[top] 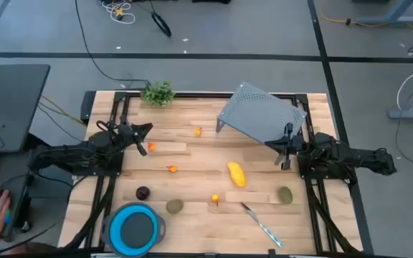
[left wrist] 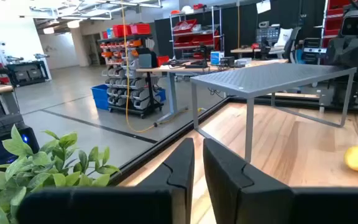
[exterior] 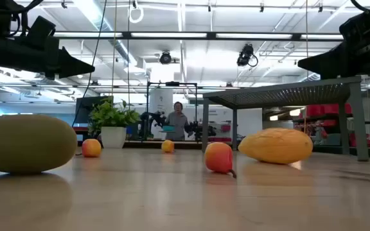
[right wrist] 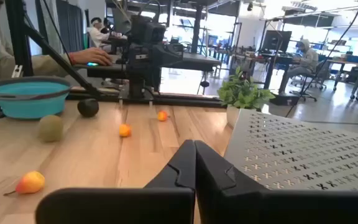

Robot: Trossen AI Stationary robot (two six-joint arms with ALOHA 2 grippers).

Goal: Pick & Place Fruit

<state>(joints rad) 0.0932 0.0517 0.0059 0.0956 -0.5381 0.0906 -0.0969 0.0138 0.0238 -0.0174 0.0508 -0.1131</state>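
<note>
Fruit [top: 236, 174], smooth and rounded, dots pale grained wooden table [top: 192, 161].

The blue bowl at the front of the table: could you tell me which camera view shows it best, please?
The high view: the blue bowl shows whole from above, its grey inside empty, near the table's front-left corner. The right wrist view catches it side-on, far across the table. The low view and the left wrist view do not show it.
</note>
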